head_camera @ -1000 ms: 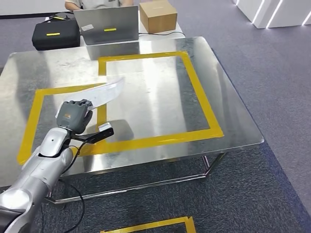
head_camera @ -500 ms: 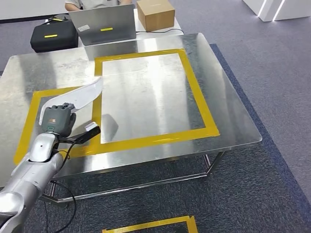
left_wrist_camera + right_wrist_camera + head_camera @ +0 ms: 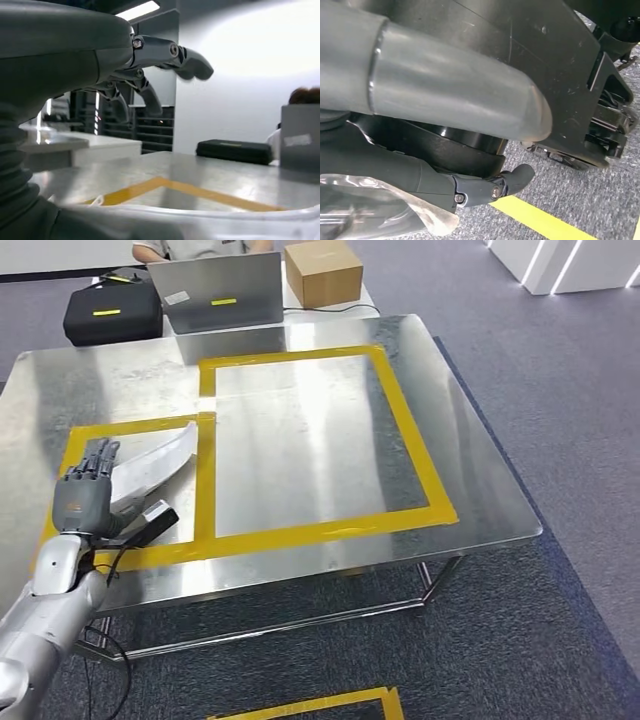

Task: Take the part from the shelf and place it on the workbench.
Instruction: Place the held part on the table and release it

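One part, a curved pale translucent strip, lies on the workbench at the left of the head view, inside the smaller of two yellow tape rectangles. One left hand sits over the part's near end, fingers stretched out apart and forward; the left wrist view shows the fingers raised well above the part's pale edge, so the hand is wide and grips nothing. The right hand hangs over the floor; a pale crumpled sheet lies against its fingers, and I cannot tell whether it is held or how far the hand is closed.

At the top of the frame stand one laptop, one black case and one cardboard box, with one person behind the laptop. The workbench is bare reflective steel on a metal frame; the floor is grey-blue carpet, with another yellow tape corner at bottom centre.

A second ago the hand held the part in the air nearer the frame's middle, over the tape between the rectangles; since then both have shifted left and down, the part is on the steel and the fingers have opened
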